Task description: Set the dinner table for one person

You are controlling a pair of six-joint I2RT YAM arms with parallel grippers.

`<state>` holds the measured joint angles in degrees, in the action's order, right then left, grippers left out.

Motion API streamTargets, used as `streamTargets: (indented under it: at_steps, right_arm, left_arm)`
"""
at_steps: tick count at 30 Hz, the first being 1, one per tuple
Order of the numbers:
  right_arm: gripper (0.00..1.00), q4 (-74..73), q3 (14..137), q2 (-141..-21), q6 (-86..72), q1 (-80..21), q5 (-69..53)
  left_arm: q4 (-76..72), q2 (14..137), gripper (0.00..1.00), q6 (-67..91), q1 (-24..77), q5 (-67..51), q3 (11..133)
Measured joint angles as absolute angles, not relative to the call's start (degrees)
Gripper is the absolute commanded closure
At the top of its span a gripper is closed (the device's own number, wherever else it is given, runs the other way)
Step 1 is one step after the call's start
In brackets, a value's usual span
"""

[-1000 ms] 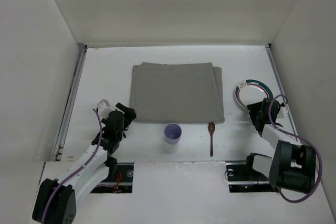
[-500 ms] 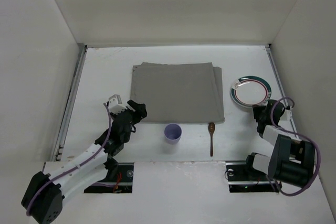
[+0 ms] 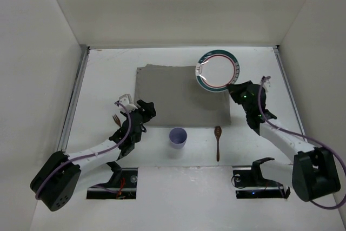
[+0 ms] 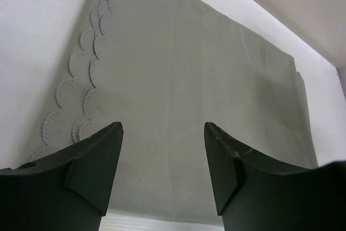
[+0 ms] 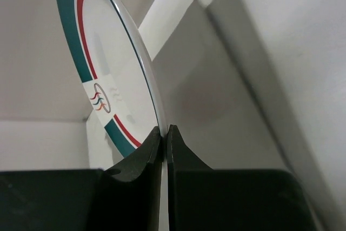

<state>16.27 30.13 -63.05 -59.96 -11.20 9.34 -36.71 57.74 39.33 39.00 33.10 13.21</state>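
A white plate (image 3: 217,70) with green and red rings hangs tilted above the far right corner of the grey cloth mat (image 3: 181,96). My right gripper (image 3: 231,86) is shut on its near rim; in the right wrist view the gripper (image 5: 164,131) pinches the edge of the plate (image 5: 108,79). My left gripper (image 3: 150,106) stands open at the mat's near left corner, and in the left wrist view it (image 4: 162,133) holds nothing, with the scallop-edged mat (image 4: 189,79) below. The mat rests on the white dinner table (image 3: 108,74).
A pale purple cup (image 3: 178,137) stands just in front of the mat. A brown wooden spoon (image 3: 218,142) lies to its right. A small brown fork (image 3: 115,118) lies left of my left arm. Metal rails (image 3: 75,101) run along the table's sides.
My right gripper shut on the plate, lifted it from the table's right side and carried it left over the mat's corner. My left arm swung right to the mat, uncovering the fork.
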Motion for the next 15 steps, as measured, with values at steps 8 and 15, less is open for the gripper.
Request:
streamTargets:
  at_steps: [8,15]
  right_arm:
    - [0.95,19.14,38.52,-85.67,-62.08,-24.91,6.35]
    - [0.94,23.33,41.98,-98.56,-67.11,-30.13,0.40]
  left_arm:
    - [-41.36,59.42,0.41,39.20,38.89,33.71,11.57]
    - [-42.39,59.94,0.41,39.72,38.72,34.48,10.72]
